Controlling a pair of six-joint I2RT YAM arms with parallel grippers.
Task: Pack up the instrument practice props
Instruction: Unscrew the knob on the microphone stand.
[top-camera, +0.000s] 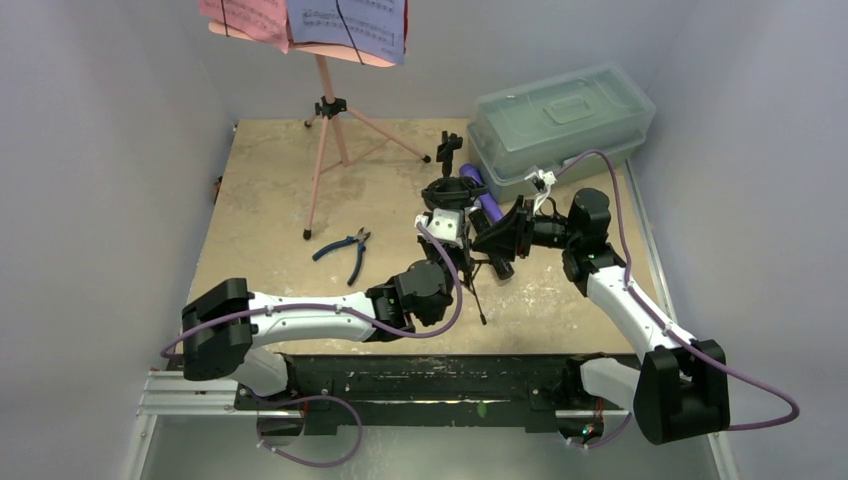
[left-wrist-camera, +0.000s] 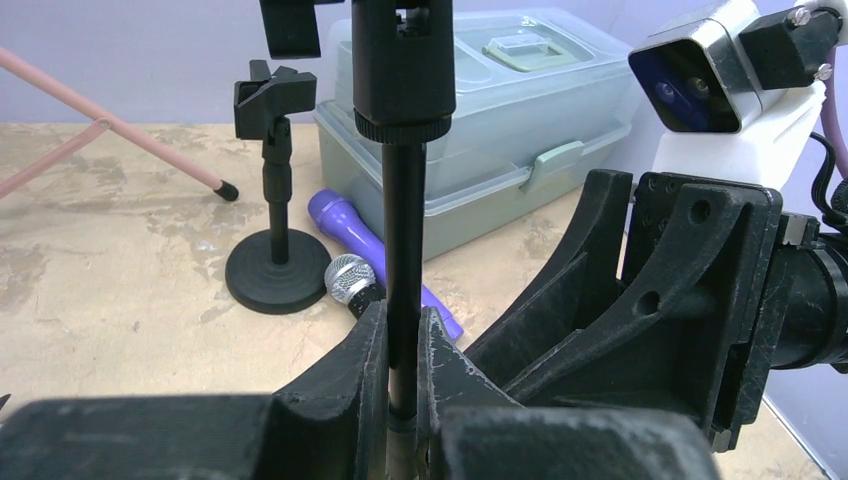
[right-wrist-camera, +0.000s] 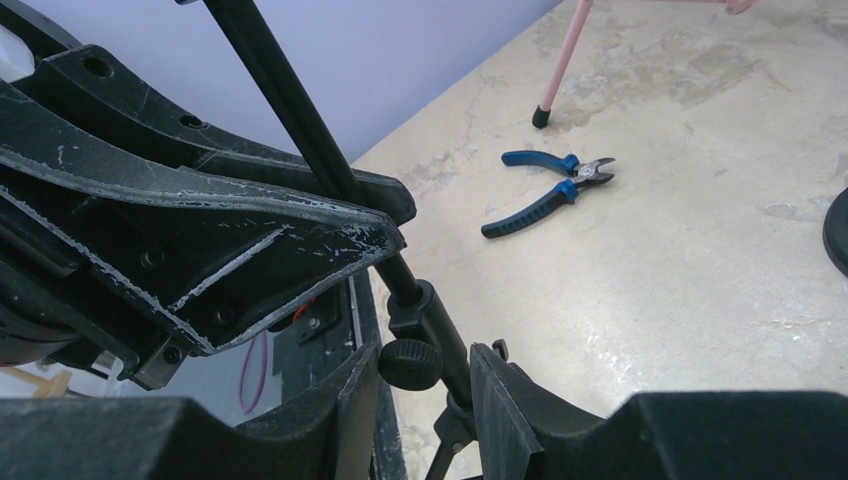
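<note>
My left gripper (left-wrist-camera: 402, 335) is shut on the thin black pole of a black mic support (left-wrist-camera: 405, 230), which is held upright off the table. My right gripper (right-wrist-camera: 425, 365) is closing on the same support lower down, at its collar and knob (right-wrist-camera: 410, 362). In the top view both grippers (top-camera: 460, 250) (top-camera: 495, 245) meet at mid table, and the support's legs (top-camera: 478, 300) hang below. A second black mic support (left-wrist-camera: 275, 270) stands on a round base. The purple mic (left-wrist-camera: 345, 222) and the black silver-headed mic (left-wrist-camera: 352, 280) lie beside it. The pink music rack (top-camera: 322, 130) holds red (top-camera: 250, 18) and lavender sheets (top-camera: 350, 25).
The translucent greenish lidded box (top-camera: 560, 120) sits shut at the back right, just behind the mics. Blue-handled pliers (top-camera: 345, 250) lie on the table left of the arms, also in the right wrist view (right-wrist-camera: 550, 190). Grey walls enclose three sides.
</note>
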